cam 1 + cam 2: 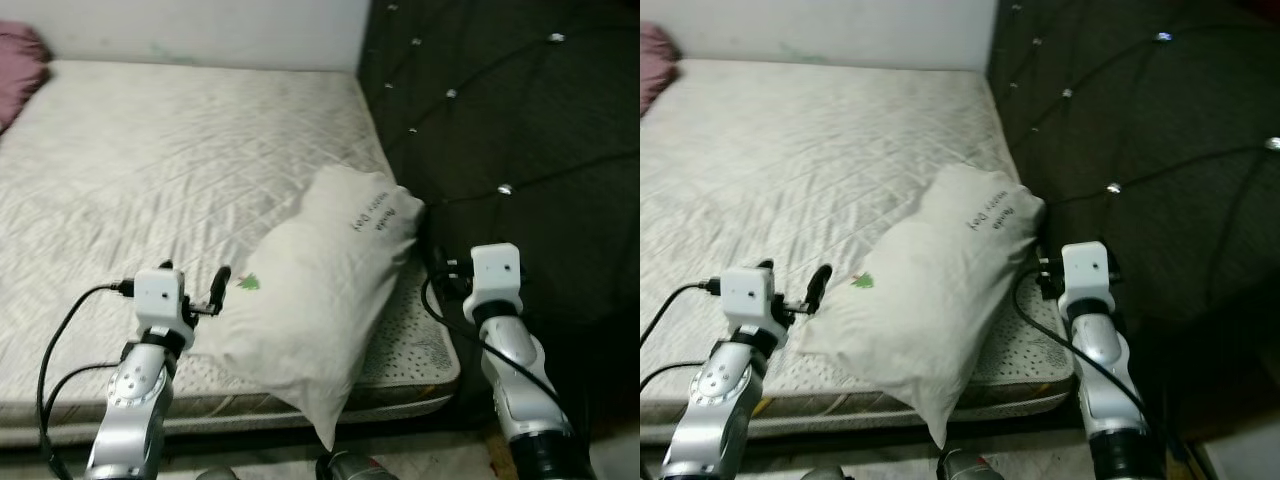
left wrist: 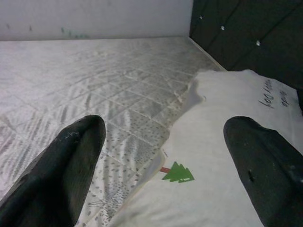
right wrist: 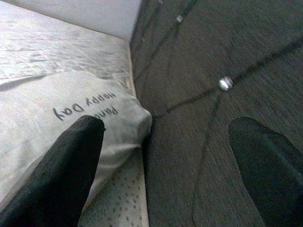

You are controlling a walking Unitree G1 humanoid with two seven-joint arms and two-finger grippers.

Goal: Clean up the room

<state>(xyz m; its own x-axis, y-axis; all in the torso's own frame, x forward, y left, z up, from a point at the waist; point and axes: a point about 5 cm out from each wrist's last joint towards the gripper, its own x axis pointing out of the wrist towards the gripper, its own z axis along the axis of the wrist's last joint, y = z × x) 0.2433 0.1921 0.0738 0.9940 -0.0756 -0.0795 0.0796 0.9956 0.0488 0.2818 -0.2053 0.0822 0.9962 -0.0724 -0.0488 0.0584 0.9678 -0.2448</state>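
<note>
A white pillow (image 1: 320,300) with a small green tree print (image 2: 177,172) and dark lettering (image 3: 85,106) lies tilted on the near right corner of the quilted mattress (image 1: 150,170). Its lower corner hangs over the mattress's front edge. My left gripper (image 1: 195,280) is open just left of the pillow, one finger over the mattress and the other finger (image 2: 265,161) over the pillow's edge. My right gripper (image 3: 165,124) is open at the pillow's right end, one finger (image 3: 66,165) just right of the pillow and the other in front of the headboard.
A dark tufted headboard (image 1: 520,120) with shiny buttons rises along the mattress's right side. A white wall (image 1: 200,30) runs behind the bed. A maroon cushion (image 1: 18,70) sits at the far left corner. Bare mattress stretches left of and beyond the pillow.
</note>
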